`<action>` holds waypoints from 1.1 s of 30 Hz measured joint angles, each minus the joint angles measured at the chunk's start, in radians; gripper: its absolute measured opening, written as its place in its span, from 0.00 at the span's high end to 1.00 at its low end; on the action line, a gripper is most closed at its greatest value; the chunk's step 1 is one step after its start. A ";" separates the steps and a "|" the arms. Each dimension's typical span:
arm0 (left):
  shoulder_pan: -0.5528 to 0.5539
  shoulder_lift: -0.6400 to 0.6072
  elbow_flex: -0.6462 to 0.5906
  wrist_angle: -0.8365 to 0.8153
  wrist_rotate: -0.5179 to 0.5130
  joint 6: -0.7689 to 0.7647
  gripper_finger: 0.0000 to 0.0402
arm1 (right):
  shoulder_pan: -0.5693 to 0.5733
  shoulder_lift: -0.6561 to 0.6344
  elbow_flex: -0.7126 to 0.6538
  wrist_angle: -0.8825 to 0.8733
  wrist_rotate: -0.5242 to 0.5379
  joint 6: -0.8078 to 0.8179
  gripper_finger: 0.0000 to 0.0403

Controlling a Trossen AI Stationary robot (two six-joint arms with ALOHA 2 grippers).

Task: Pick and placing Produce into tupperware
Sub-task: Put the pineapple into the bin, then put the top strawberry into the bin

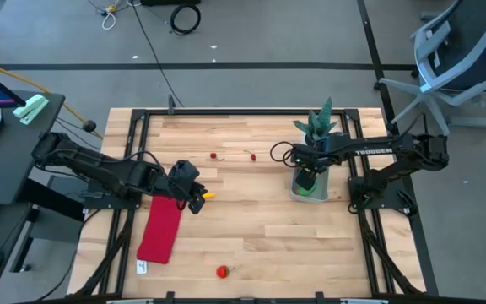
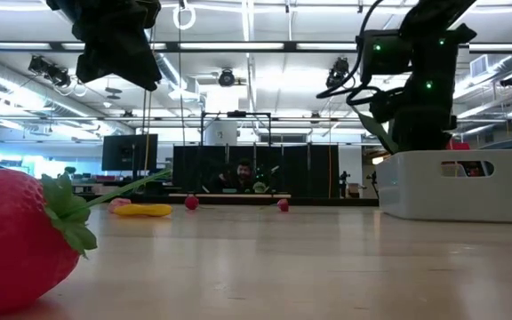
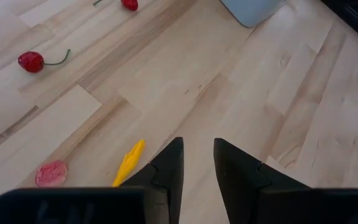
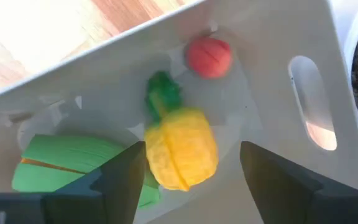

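My right gripper [image 4: 192, 148] is open and reaches down into the translucent tupperware [image 1: 313, 191]. Its fingers stand on either side of a yellow fruit with a green top [image 4: 180, 149] that lies on the tub's floor, beside a green piece [image 4: 67, 165] and a small red-orange fruit [image 4: 209, 56]. My left gripper [image 3: 197, 144] hovers above the table with its fingers slightly apart and empty. A yellow pepper [image 3: 129, 163] and a pink piece [image 3: 50, 173] lie just below it. Two cherries [image 1: 214, 155] [image 1: 253, 155] and a strawberry [image 1: 222, 271] lie loose on the table.
A flat red cloth [image 1: 160, 228] lies under the left arm near the table's left side. A spiky green plant in a white pot [image 1: 319, 127] stands right behind the tupperware. The middle of the wooden table [image 1: 260, 228] is bare between the arms.
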 joint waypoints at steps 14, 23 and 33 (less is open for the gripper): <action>0.137 0.000 0.000 -0.113 -0.004 -0.021 0.74 | 0.112 -0.050 0.091 -0.084 -0.141 0.173 0.40; 0.185 0.000 0.000 -0.403 0.074 0.073 0.73 | 0.234 -0.110 0.286 -0.131 -0.123 0.152 0.43; 0.131 0.001 -0.067 -0.461 0.075 0.081 0.65 | 0.429 -0.149 0.348 -0.017 0.107 0.212 0.43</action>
